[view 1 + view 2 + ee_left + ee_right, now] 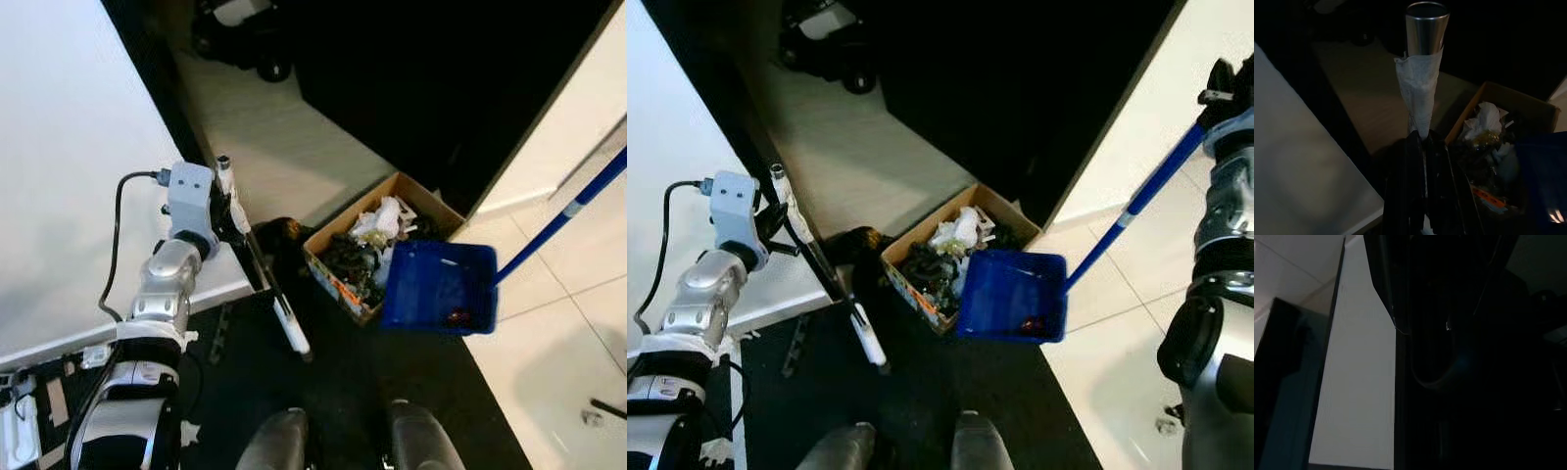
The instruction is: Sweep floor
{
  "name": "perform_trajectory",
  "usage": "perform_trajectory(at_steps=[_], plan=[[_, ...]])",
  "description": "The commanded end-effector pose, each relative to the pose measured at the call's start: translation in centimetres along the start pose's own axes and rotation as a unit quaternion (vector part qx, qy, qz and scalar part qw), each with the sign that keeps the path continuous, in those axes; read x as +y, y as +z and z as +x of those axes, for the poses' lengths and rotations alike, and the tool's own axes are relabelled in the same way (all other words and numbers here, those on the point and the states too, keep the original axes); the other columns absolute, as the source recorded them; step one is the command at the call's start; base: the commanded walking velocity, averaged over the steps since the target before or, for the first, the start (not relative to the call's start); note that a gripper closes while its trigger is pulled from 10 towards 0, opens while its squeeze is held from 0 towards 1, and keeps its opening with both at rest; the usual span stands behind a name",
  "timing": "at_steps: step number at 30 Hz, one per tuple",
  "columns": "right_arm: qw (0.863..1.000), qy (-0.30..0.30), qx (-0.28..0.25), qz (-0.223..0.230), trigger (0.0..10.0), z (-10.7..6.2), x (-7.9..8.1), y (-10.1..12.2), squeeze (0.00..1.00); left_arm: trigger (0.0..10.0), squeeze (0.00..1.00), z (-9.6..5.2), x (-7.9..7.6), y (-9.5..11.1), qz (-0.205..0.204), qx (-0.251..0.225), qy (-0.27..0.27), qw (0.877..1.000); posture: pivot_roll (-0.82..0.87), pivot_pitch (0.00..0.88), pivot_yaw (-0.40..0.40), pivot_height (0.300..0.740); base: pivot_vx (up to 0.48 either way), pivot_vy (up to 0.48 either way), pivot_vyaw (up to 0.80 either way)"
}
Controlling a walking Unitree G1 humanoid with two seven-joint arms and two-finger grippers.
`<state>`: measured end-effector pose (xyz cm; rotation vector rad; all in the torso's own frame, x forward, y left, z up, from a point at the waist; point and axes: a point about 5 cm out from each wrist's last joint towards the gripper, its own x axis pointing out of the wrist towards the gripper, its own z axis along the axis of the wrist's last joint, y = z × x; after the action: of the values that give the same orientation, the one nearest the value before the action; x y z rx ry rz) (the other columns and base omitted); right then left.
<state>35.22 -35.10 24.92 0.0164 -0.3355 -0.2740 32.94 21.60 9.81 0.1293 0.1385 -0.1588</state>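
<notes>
Left gripper (227,201) is clenching the broom handle (257,257) beside the white wall. Right gripper (1220,93) is gripping the blue dustpan (1012,294), tilted vs. the cardboard box (955,250) of trash.

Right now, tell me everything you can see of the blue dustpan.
The blue plastic dustpan is a boxy scoop with raised walls on a long blue handle rising toward the right arm. It sits tipped at the edge of the open cardboard box of rubbish, over the dark mat. A little reddish debris lies in its lower corner.
</notes>
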Motion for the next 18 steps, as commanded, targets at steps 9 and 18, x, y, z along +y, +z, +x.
perform_trajectory(at_steps=[9, 18], plan=[[0.999, -0.001, -0.039, 0.006, 10.0, 0.7, 0.9, 1.2, 0.0, 10.0, 0.0, 0.0, 0.2, 0.8, -0.003, -0.022, 0.022, 1.0, 0.0, 0.017, 0.008, 0.74, 0.0, -0.349, 0.0], [0.999, 0.008, -0.045, -0.007, 10.0, 0.8, 2.2, 0.9, 0.0, 10.0, 0.0, -0.1, 1.4, 0.6, -0.017, -0.025, 0.077, 0.997, -0.01, 0.015, 0.003, 0.74, 0.0, 0.0, 0.0]])
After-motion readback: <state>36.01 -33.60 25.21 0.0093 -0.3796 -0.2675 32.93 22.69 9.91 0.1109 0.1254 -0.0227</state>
